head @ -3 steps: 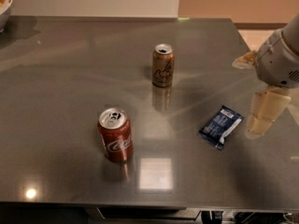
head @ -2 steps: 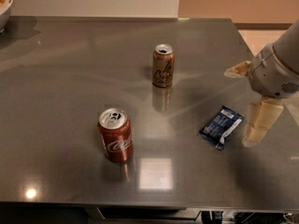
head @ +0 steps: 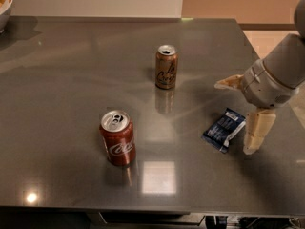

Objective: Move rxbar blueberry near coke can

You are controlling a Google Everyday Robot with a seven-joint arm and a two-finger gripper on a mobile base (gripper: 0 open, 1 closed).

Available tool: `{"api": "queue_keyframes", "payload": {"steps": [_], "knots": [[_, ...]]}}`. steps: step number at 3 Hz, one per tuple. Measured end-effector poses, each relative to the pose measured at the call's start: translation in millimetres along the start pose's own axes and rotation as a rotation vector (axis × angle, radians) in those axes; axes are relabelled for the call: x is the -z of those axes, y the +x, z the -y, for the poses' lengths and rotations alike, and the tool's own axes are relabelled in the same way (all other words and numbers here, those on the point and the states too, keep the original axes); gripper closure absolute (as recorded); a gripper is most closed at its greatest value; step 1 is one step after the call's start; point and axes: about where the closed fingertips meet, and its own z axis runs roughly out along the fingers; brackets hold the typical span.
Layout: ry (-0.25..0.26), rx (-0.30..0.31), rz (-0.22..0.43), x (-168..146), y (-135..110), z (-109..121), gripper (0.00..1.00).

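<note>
as we read the tabletop (head: 62,80) from left to right, we first find the rim of a pale bowl (head: 4,6) at the far left corner, cut off by the picture border. the coke can (head: 117,137) stands upright in the front left-of-centre area, its silver top facing up and its white script facing the camera. further back and to the right, a gold-brown can (head: 166,67) stands upright, well apart from the coke can. we locate the rxbar blueberry (head: 223,130) right of both cans, lying flat on the tabletop at a diagonal, well apart from the coke can. the tool (head: 233,118) is at the right edge, over the bar. its two pale fingers (head: 257,130) are spread wide: one reaches left behind the bar, the other points down just beside the bar's right end. the tool is released and grasps nothing. we cannot tell whether the lower finger touches the wrapper. the grey arm (head: 281,73) runs up and out at the upper right.
</note>
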Motion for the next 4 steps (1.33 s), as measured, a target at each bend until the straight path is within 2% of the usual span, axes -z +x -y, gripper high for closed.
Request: {"api": "queue_keyframes", "payload": {"steps": [1,2,3,4], "knots": [[-0.057,0.039,0.024,-15,5,2,0.0],[-0.124,0.055,0.03,-24,8,2,0.0],[-0.167,0.068,0.043,-31,10,1,0.0],[-0.193,0.09,0.051,-36,10,-1,0.18]]}}
